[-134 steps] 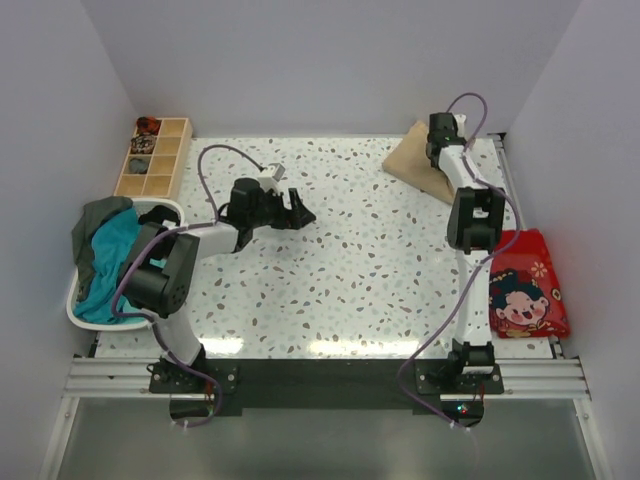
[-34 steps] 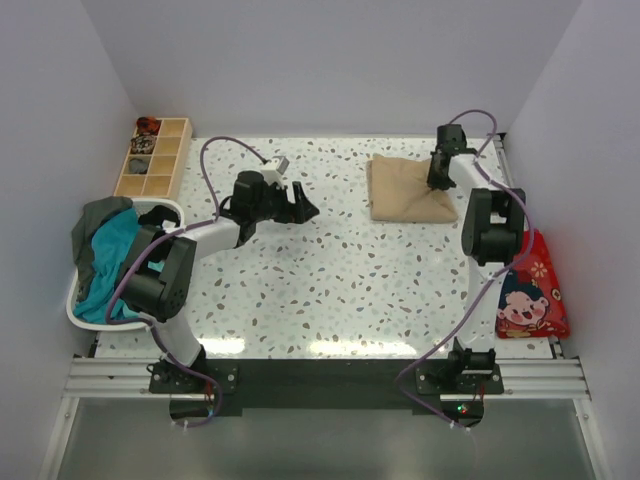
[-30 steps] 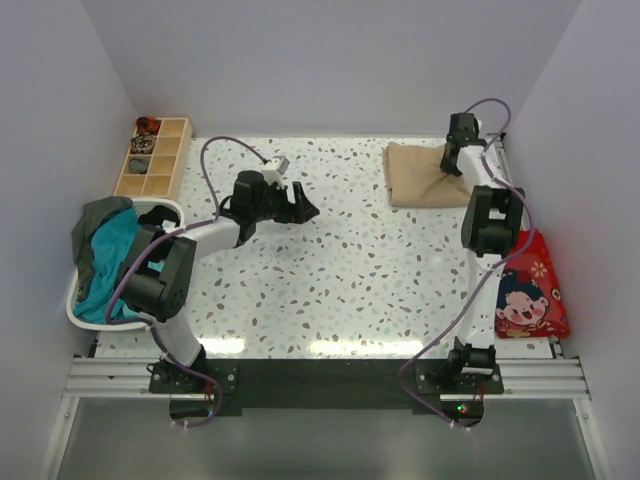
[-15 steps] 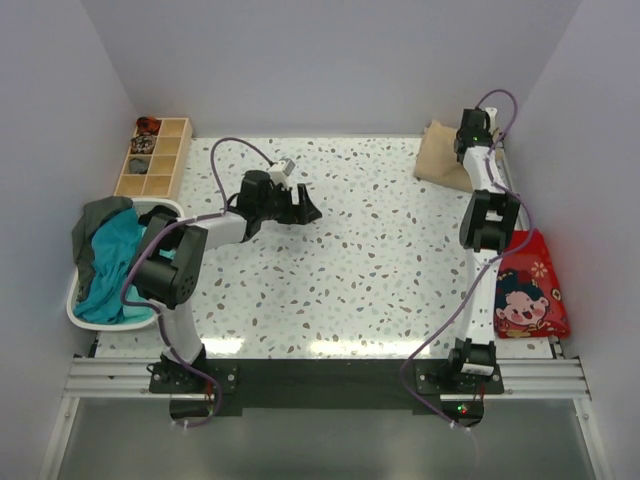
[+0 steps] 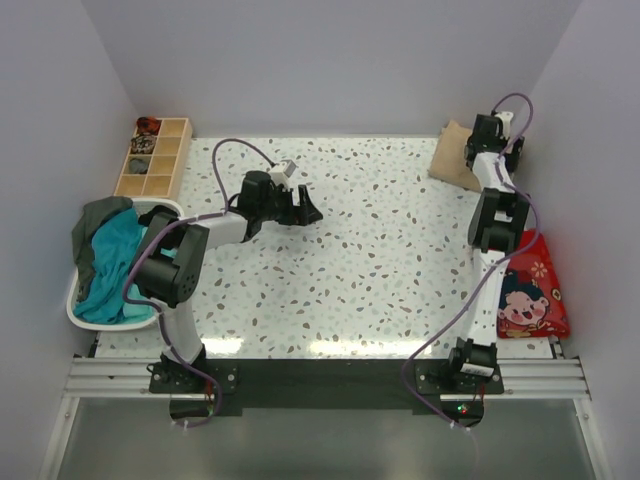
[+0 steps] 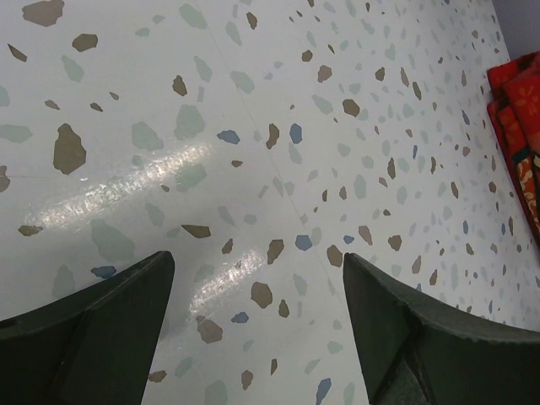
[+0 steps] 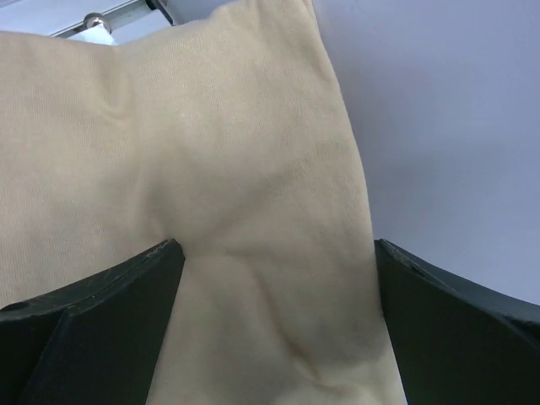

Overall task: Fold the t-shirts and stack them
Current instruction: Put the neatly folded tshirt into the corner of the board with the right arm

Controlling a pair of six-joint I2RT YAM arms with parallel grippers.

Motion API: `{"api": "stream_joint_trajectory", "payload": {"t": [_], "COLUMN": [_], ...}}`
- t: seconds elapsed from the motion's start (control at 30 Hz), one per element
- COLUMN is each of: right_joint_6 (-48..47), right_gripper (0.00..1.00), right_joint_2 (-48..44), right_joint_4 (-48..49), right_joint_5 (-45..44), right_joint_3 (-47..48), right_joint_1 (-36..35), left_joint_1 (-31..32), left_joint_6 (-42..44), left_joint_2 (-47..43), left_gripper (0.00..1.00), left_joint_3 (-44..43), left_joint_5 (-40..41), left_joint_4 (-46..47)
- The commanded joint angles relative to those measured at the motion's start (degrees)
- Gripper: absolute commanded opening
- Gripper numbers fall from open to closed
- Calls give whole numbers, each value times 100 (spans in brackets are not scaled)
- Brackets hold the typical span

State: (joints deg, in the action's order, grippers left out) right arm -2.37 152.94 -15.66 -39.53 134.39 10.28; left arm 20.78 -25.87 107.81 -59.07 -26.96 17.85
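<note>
A folded sandy-beige t-shirt (image 5: 453, 161) lies in the far right corner of the table. My right gripper (image 5: 487, 140) is on top of it. In the right wrist view the beige t-shirt (image 7: 211, 126) fills the space under that gripper (image 7: 278, 245), whose jaws stand wide apart, open and pinching nothing. A teal t-shirt (image 5: 108, 255) and a dark grey-green one (image 5: 92, 225) are heaped in the white basket (image 5: 165, 211) at the left. My left gripper (image 5: 306, 208) hovers open over bare table left of centre, and in its own view the left gripper (image 6: 257, 257) has nothing between its fingers.
A wooden compartment box (image 5: 153, 157) sits at the far left corner. A red cartoon-print cloth (image 5: 526, 285) lies along the right edge, and this red cloth (image 6: 519, 126) also shows in the left wrist view. The back and side walls stand close to the table.
My right arm carried the beige t-shirt from the far middle right into the far right corner, then its jaws opened. The left arm barely shifted.
</note>
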Motion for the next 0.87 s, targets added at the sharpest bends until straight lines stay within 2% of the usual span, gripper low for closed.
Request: {"api": "stream_joint_trajectory", "payload": {"t": [0.0,0.1,0.27,0.47,0.53,0.67,0.7,0.83], "right_joint_6": [367,535,659,1264,1283,1265,1274,1318], "right_gripper": [99,99,99,99,99,99,99,99], "right_joint_2": [-923,-1669,-2627,-2988,-3199,-4112,-4585,-5623], "right_joint_4": [414,774,1276,301,248,414,458,635], "right_joint_5": [243,489,463,341,471,761,841,1158], "right_joint_3": [-693,-1824,-2969,-3383,-3875,-4999,-5488,-6459], "right_joint_1": [-132,-263,-571,-1054,-1370,-1853,-2055,-2566], "left_joint_1": [23,32,49,146,164,277,295,410], "left_joint_6": [64,29,11,20,20,90,108,249], "left_joint_2": [-58,-67,-190,-603,-831,-1367,-1646,-2386], "left_gripper": [86,86,86,86,86,86,86,86], "left_joint_3": [-193,-166,-131,106,254,545,615,993], "left_joint_5": [-134,-178,-204,-11,138,717,1049,1886], "left_joint_4": [166,219,290,298,307,202,184,88]}}
